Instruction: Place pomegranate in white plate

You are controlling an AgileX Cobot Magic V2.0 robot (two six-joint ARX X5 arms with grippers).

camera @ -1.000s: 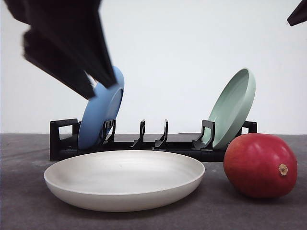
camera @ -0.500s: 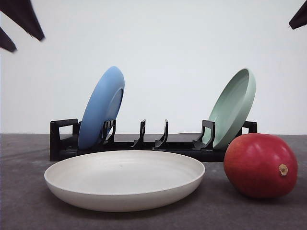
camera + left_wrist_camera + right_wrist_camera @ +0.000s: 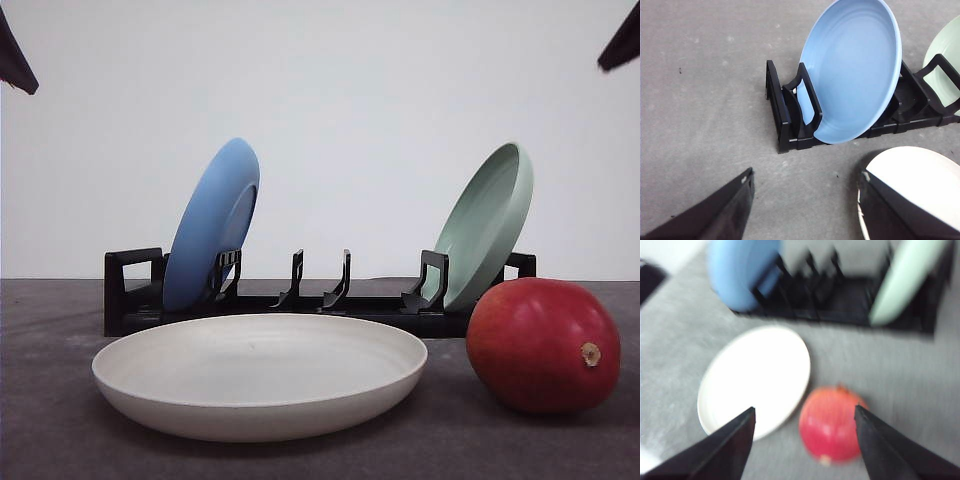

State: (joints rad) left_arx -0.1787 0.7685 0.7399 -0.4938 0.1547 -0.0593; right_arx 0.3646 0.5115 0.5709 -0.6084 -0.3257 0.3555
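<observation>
The pomegranate (image 3: 543, 346) lay on the grey table (image 3: 50, 440), just to the right of the white plate (image 3: 260, 376) and apart from it by a narrow gap, its tan stem nub turned toward the front camera. It sat in the same spot as half a second and a full second before, and so did the plate. What had changed was the left arm: a second earlier it hung as a large dark mass over the blue plate (image 3: 212, 225), and it had since drawn up and out to the upper left corner of the front view.

The right gripper (image 3: 804, 450) hovered above the fruit with its two fingers spread wide, the pomegranate between them in its wrist view (that picture was blurred). The left gripper (image 3: 805, 210) was likewise spread wide and held nothing, one finger (image 3: 890, 210) overlapping the white plate's rim in its own view.

Bare table lay open in front of the plate and the fruit; behind them the black rack (image 3: 130, 290) closed off the back.

There was one pomegranate, three plates (white flat on the table, blue and pale green plate (image 3: 485, 225) leaning in the rack's end slots) and one rack.
</observation>
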